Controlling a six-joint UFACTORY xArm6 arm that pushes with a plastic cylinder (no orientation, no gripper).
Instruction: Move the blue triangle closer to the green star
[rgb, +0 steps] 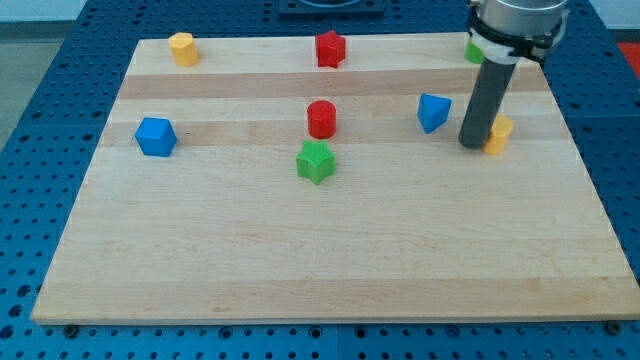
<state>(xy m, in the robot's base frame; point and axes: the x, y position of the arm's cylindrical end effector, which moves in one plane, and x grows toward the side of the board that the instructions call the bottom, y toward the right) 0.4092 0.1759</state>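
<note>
The blue triangle (433, 112) lies right of the board's middle, in the upper half. The green star (316, 161) lies near the middle, to the lower left of the triangle, with a wide gap between them. My tip (472, 144) rests on the board just right of the blue triangle, a small gap apart, and touches or nearly touches a yellow block (499, 134) on its right side.
A red cylinder (321, 118) stands just above the green star. A blue cube (156, 136) is at the left. A yellow block (182, 48) and a red block (330, 48) sit near the top edge. A green block (473, 50) is partly hidden behind the arm.
</note>
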